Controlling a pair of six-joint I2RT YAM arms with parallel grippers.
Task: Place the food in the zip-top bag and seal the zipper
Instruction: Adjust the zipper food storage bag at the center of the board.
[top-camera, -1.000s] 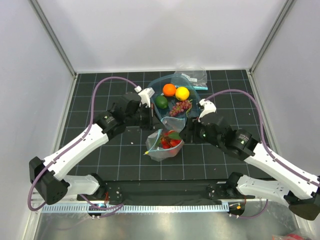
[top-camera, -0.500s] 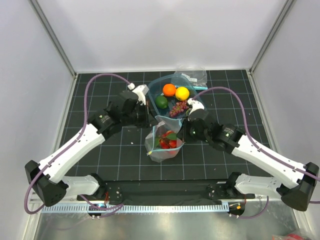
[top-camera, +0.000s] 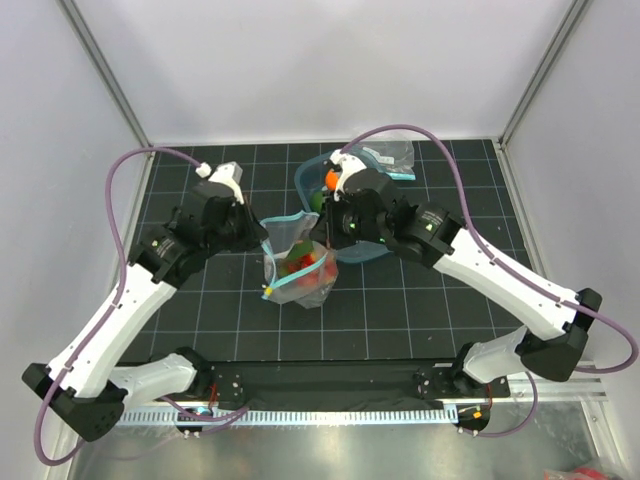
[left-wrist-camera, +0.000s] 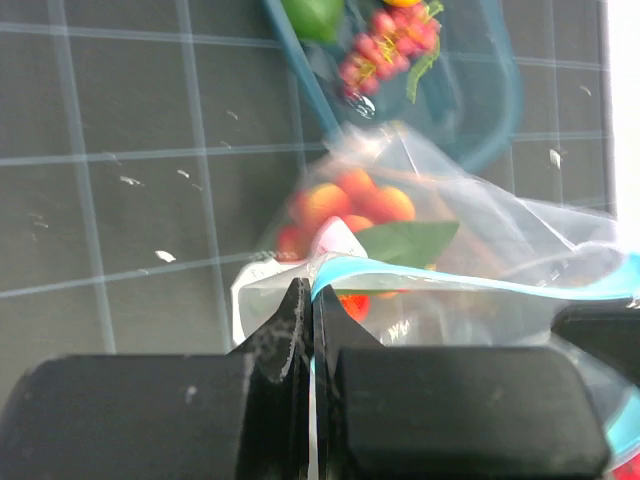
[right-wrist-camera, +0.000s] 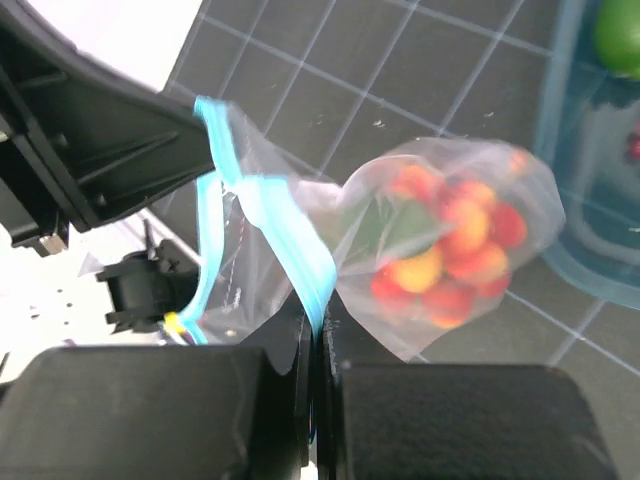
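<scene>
The zip-top bag (top-camera: 300, 268) hangs between my two grippers, with several round red-and-yellow fruits (left-wrist-camera: 350, 205) inside it. My left gripper (left-wrist-camera: 312, 290) is shut on one end of the teal zipper (left-wrist-camera: 450, 280). My right gripper (right-wrist-camera: 318, 312) is shut on the same zipper (right-wrist-camera: 285, 235) further along, and the fruits (right-wrist-camera: 450, 250) sag in the pouch beyond it. From above, the left gripper (top-camera: 258, 232) and right gripper (top-camera: 322, 235) flank the bag's mouth. The orange (top-camera: 330, 178), lime (top-camera: 316, 200) and grape bunch (left-wrist-camera: 390, 40) lie in the teal tub (top-camera: 305, 180). The lemon is hidden.
My right arm crosses over most of the teal tub (right-wrist-camera: 570, 200). A smaller clear bag (top-camera: 395, 152) lies at the back, behind the tub. White walls close in the black gridded mat (top-camera: 200, 300) on three sides.
My right gripper has closed on the zipper strip. Both arms have carried the bag slightly left and up, and the right arm now reaches over the tub.
</scene>
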